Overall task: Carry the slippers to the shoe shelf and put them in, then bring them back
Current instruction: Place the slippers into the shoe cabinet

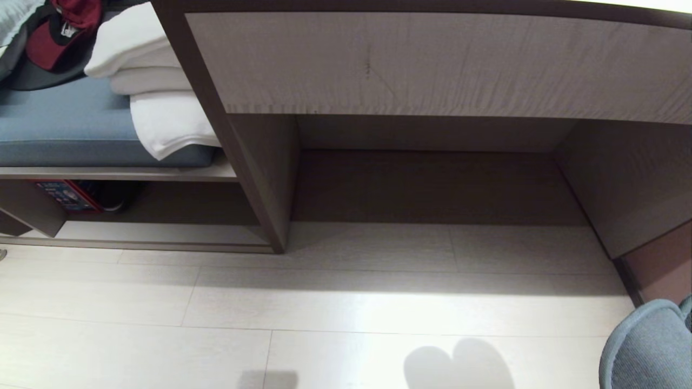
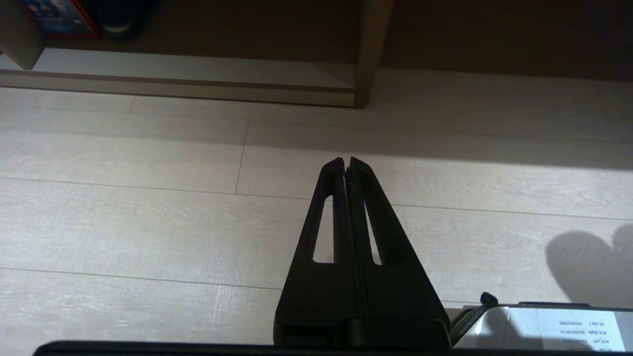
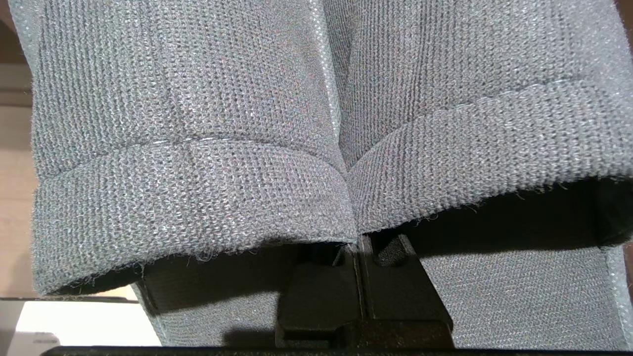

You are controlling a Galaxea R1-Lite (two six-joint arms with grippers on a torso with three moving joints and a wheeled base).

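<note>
1. Far left in the head view I'm seeing a blue cushion (image 1: 65, 121) with folded white towels (image 1: 154, 92) stacked on it, and a red and black cap (image 1: 57, 43) lying behind them.
2. Under that cushion the shoe shelf (image 1: 146, 233) is sitting low, pale bottom plank showing; a red-edged box (image 1: 67, 195) and something dark are tucked at its back left. The left wrist view is showing the same shelf (image 2: 198, 74) ahead across the floor.
3. My left gripper (image 2: 347, 165) is hanging over the pale plank floor (image 2: 148, 222), jaws pressed together, holding nothing, well apart from the shelf.
4. Centre of the head view, the table (image 1: 432, 65) front panel is filling the top, with its dark open recess below. Floor (image 1: 324, 302) in front of it is bare-looking planks with a rounded double shadow on them.
5. Lower right corner of the head view, the slippers (image 1: 649, 346) are poking into view, grey fabric, up off the floor.
6. In the right wrist view the slippers (image 3: 198, 148) are filling nearly everything, two knit uppers side by side, cuffs meeting at the middle.
7. My right gripper (image 3: 360, 247) is sitting right at that meeting point, jaws clamped tight on the slippers' inner edges, tips mostly hidden by fabric.
</note>
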